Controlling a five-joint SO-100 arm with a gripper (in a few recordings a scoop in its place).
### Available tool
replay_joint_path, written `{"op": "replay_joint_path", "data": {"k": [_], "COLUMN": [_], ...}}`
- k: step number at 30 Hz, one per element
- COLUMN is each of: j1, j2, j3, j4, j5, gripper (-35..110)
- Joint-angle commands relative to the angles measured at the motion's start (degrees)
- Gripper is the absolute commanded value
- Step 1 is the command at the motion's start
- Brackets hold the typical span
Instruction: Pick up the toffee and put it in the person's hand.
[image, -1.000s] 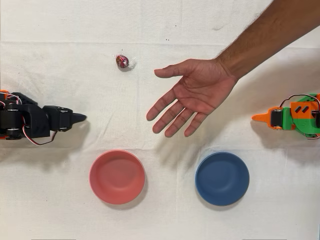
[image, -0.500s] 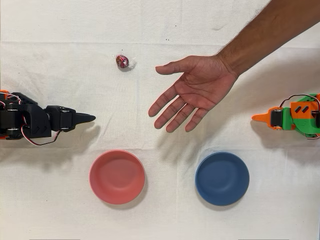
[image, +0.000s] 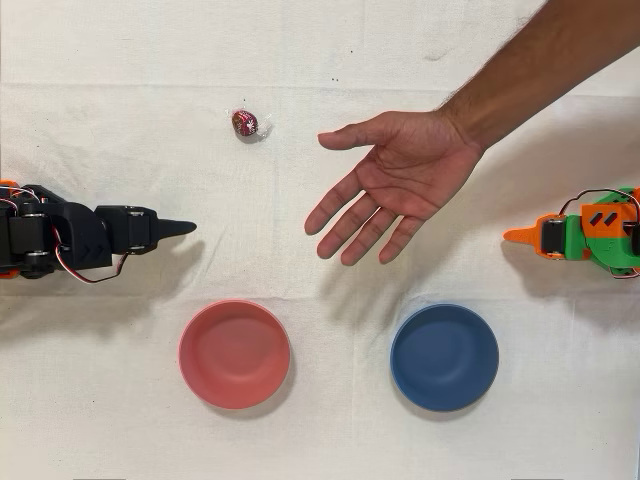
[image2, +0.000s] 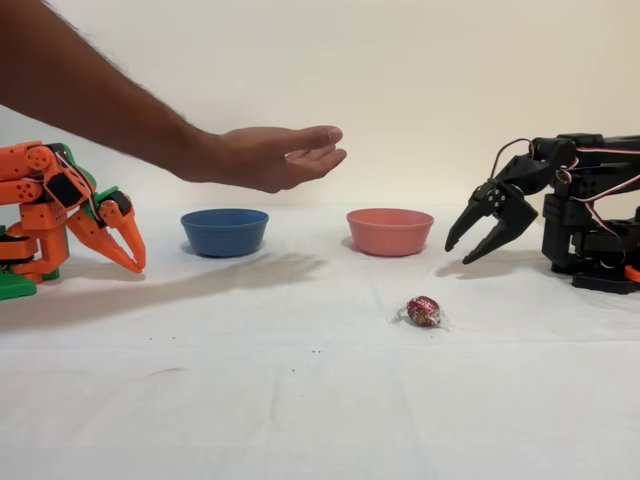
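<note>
As the black arm's gripper had crept outward with jaws parted and empty, the small red foil-wrapped toffee lay untouched on the bench, apart from the person's open hand.

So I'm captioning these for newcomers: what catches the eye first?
The person's hand held open, palm up, above the cloth's middle. Next the shiny toffee, lying alone. In the fixed view the black arm's hand hangs open at the right, apart from the toffee.
</note>
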Motion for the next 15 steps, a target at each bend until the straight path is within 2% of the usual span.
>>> {"op": "replay_joint_path", "data": {"k": [1,15], "j1": [-1.8,-6.2], "j2": [-4.3,-28.3], "j3": [-8.6,-31.0], "j4": [0.4,4.2], "j5": [1.6,5.8], "gripper": [16,20]}}
